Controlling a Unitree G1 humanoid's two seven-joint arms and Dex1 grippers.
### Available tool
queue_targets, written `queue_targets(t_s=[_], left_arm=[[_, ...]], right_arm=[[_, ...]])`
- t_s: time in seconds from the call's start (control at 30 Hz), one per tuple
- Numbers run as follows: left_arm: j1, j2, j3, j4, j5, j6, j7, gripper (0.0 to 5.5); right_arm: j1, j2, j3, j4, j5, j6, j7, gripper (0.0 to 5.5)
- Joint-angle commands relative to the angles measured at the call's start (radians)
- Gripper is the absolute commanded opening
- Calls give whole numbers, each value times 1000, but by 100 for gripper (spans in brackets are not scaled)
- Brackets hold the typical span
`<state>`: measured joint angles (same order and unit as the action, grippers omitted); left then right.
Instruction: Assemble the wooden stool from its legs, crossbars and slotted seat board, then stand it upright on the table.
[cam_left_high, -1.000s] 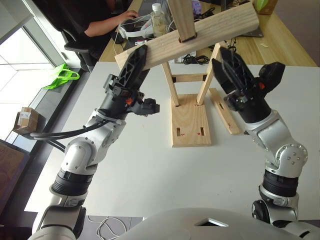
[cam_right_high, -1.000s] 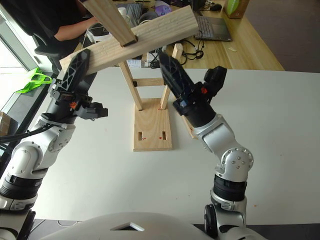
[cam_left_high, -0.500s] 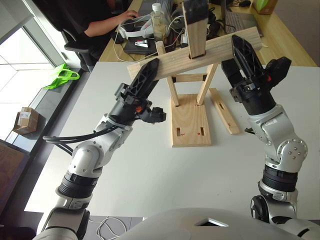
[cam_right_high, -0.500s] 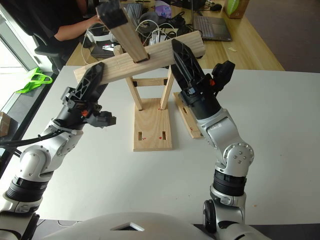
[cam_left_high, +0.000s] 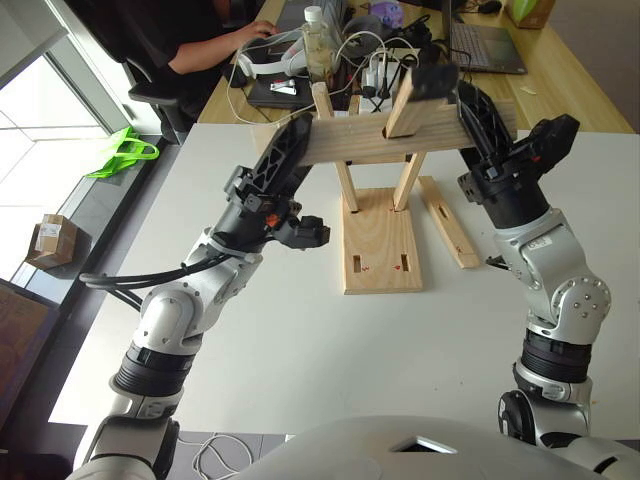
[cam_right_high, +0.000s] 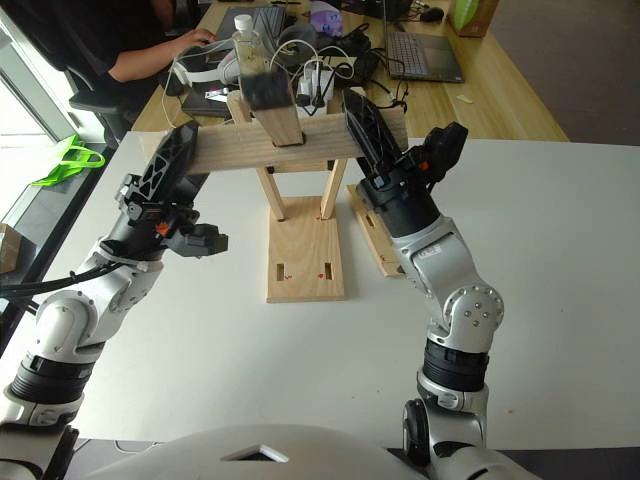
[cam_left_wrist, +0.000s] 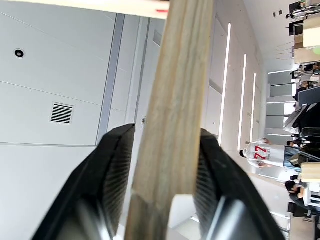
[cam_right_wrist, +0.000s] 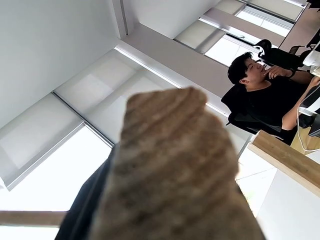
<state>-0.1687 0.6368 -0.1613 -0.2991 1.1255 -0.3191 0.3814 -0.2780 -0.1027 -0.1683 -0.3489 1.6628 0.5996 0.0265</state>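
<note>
Between left hand (cam_left_high: 298, 135) and right hand (cam_left_high: 478, 110), a long pale wooden plank (cam_left_high: 350, 140) hangs, each hand pinching one end; beneath them, the flat slotted seat board (cam_left_high: 378, 250) on the white worktop (cam_left_high: 300, 350).

plank (cam_right_wrist: 175, 175) | blurred at right wrist; ends cropped at left wrist
</note>
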Motion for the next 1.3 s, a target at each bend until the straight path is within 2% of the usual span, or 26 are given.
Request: queue_targets(t_s=[0.03,0.2,0.43,0.57,0.63,0.8,0.93,1.03,1.13,1.3], left_arm=[[8,18,14,-22,-6,-14,-20,239],[8,8,15,-12,6,4,-36,310],[89,65,8,85,-185,-82,-188,312],[140,118,61,175,-350,-122,-276,312],[165,95,124,218,-478,-92,-304,312],[176,-64,277,180,-821,98,-354,312],[123,-343,393,8,-1260,436,-298,312],[131,-485,406,-115,-1466,627,-235,312],[168,-555,405,-198,-1531,733,-184,312],[223,-586,356,-257,-1474,771,-161,312]], right_arm=[[-10,6,-1,12,-23,-15,-35,99],[-14,9,-8,27,-44,-22,-51,99],[-58,11,-99,170,-180,-119,-146,98],[-28,-15,-150,195,-197,-107,-162,98],[24,-52,-159,177,-204,-65,-151,98],[154,-158,-168,132,-218,48,-121,98],[198,-245,-169,123,-240,126,-81,98],[212,-300,-163,102,-266,169,-56,98],[228,-334,-167,82,-284,199,-37,98],[235,-359,-158,70,-362,199,-8,98]])
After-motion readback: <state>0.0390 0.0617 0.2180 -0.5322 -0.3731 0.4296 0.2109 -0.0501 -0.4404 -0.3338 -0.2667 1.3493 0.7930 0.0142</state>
